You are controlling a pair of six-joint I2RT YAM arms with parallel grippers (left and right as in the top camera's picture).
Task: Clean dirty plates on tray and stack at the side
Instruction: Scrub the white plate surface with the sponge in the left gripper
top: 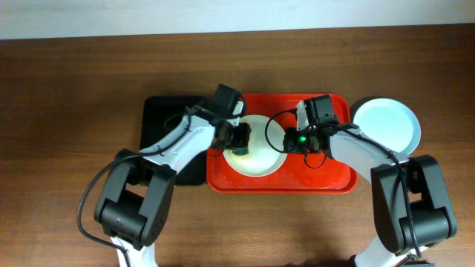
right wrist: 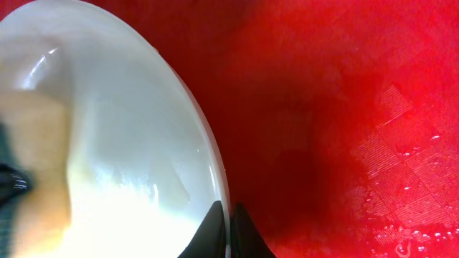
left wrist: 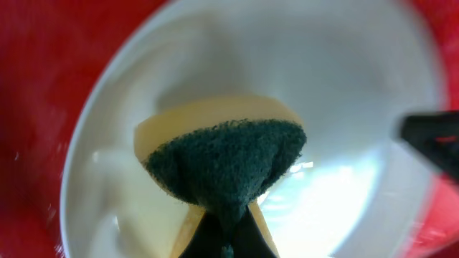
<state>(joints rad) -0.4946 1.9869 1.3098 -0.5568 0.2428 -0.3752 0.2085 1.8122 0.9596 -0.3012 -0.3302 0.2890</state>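
In the left half of the red tray lies a pale plate, round and shallow, its inside glossy under the light. The left pincer is over the plate's left part, closed tight on a sponge. The sponge has a yellow body and a dark green scouring face, and it bunches where the fingers squeeze it. Its free end sits down in the plate's hollow, though the wrist view does not quite show whether it presses on the glaze. The right pincer reaches in from the other side and is pinched narrowly on the plate's right rim, one finger inside the edge and one outside, low over the tray floor. Fine droplets speckle the red plastic nearby. A second plate, pale with a bluish cast, rests on the wooden surface just beside the tray's right edge, outside it. A black tray lies against the red tray's left side, partly under the left arm.
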